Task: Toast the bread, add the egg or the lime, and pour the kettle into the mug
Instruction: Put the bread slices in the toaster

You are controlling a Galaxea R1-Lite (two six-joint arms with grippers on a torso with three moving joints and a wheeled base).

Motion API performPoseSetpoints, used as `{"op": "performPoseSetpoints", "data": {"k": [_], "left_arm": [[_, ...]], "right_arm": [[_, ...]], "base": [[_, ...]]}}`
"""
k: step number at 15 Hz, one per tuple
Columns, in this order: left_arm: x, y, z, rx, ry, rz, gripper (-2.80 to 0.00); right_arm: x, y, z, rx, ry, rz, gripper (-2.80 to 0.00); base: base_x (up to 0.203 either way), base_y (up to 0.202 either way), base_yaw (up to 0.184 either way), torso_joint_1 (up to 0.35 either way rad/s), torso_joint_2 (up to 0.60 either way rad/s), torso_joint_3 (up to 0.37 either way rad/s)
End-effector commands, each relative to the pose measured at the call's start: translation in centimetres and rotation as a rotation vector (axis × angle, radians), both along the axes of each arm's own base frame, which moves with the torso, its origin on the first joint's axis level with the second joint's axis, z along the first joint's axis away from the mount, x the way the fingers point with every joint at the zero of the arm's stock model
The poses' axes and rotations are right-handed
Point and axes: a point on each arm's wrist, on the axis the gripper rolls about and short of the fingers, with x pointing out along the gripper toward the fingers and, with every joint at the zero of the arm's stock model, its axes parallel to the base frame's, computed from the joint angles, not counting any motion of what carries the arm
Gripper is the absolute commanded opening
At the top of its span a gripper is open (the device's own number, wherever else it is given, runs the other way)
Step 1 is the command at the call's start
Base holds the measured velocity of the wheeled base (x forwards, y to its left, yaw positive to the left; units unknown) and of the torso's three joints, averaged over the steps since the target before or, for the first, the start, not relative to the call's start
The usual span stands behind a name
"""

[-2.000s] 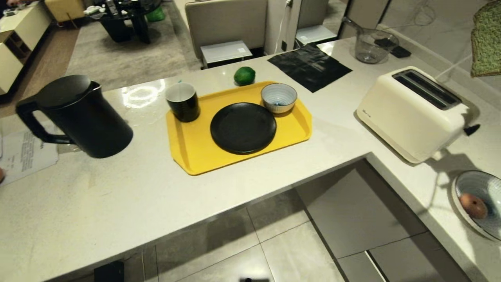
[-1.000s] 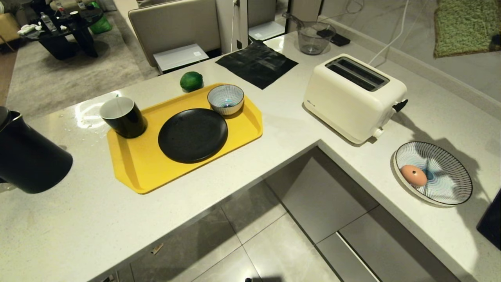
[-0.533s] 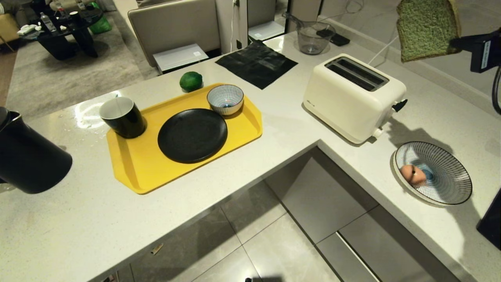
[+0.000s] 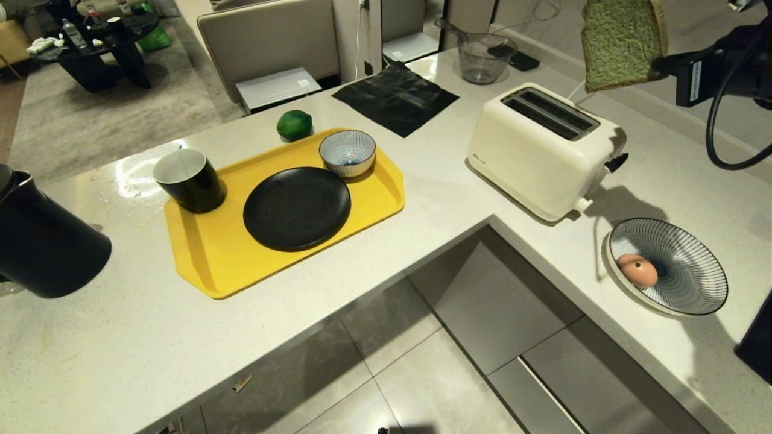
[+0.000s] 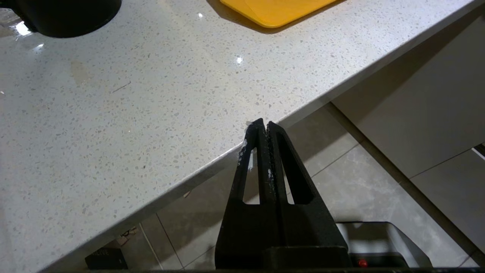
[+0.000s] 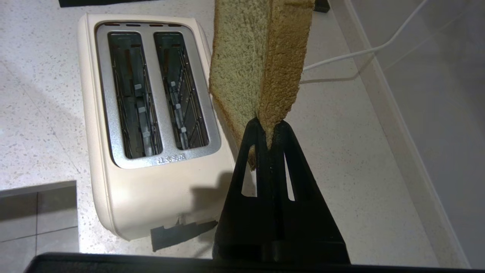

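Nearest to us, our left gripper [image 5: 264,127] hangs parked just off the counter's [image 4: 151,361] front edge, its fingers pressed together on nothing. Well back from that edge, at the left, stands the kettle [image 4: 42,241], cut off by the frame.

On the counter's right-hand wing, near its front edge, the egg [image 4: 637,269] lies in the striped plate [image 4: 693,271].

Further in, the yellow tray [image 4: 211,259] carries the mug [image 4: 188,179] at its left far corner, the black plate [image 4: 297,208] in the middle and the striped bowl [image 4: 347,152] at its far right corner. The lime [image 4: 294,125] sits on the counter just beyond the tray's far edge.

Past the inner corner stands the toaster [image 4: 543,163], both slots open and empty. Our right gripper [image 6: 268,131] pinches the bread [image 6: 257,64] by one crust edge, the slice hanging upright in the air, above and just beyond the toaster's far side, not yet over a slot.

To do this step well, we judge we should bring the slice over the nearer slot, turn it so its face runs along the slot's length, then lower it straight. The grip is thin and off-centre, so the slice may swing or catch the slot's rim; we should go slowly and let go only once it is well inside.
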Motion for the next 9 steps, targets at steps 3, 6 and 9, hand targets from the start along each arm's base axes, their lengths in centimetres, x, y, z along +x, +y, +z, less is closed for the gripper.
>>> {"op": "performPoseSetpoints", "data": {"k": [3,6,9], "left_arm": [[0.0,0.0,0.0,0.000,-0.001,0.001,-2.80],[0.0,0.0,0.0,-0.002,-0.001,0.001,-2.80],[0.0,0.0,0.0,-0.002,-0.001,0.001,-2.80]], "right_arm": [[0.3,0.0,-0.2,-0.002,0.006,0.000,-2.80],[0.0,0.1,0.0,0.001,0.000,0.000,-2.80],[-1.0,-0.1,0.4,0.006,-0.007,-0.002,-2.80]], "base": [[0.100,0.000,0.001,-0.003,0.00,0.005],[0.168,0.000,0.000,0.018,0.01,0.001],[0.000,0.000,0.000,0.000,0.00,0.000]]}}
